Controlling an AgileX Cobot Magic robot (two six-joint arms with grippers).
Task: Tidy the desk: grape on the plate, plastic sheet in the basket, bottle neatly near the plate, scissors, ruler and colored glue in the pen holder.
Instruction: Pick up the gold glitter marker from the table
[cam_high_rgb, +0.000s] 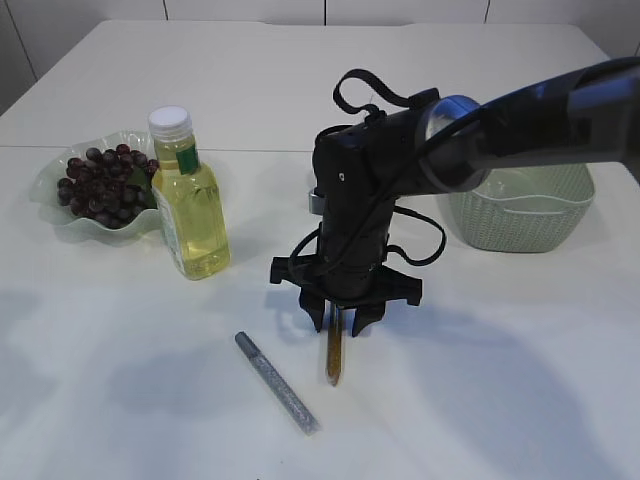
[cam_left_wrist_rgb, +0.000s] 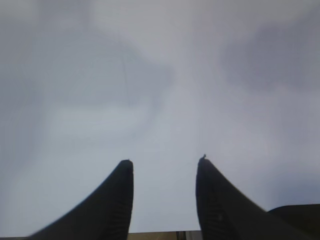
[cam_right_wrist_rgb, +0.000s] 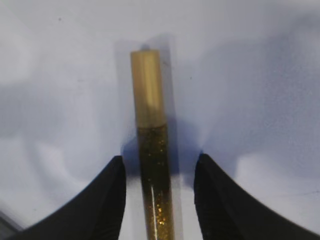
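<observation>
A gold glitter glue tube (cam_right_wrist_rgb: 152, 150) lies on the white table, and my right gripper (cam_right_wrist_rgb: 161, 157) stands open astride it with a gap on each side. From outside, that gripper (cam_high_rgb: 340, 322) points straight down over the gold tube (cam_high_rgb: 334, 362). A silver glue tube (cam_high_rgb: 277, 383) lies to its left. The grapes (cam_high_rgb: 100, 185) sit on the pale green plate (cam_high_rgb: 50, 205), and the yellow bottle (cam_high_rgb: 190, 205) stands upright beside it. My left gripper (cam_left_wrist_rgb: 165, 161) is open over bare table. Scissors, ruler, plastic sheet and pen holder are out of view.
A pale green woven basket (cam_high_rgb: 520, 215) stands at the right, behind the right arm. A small grey edge (cam_high_rgb: 314, 201) peeks out behind the wrist; I cannot tell what it is.
</observation>
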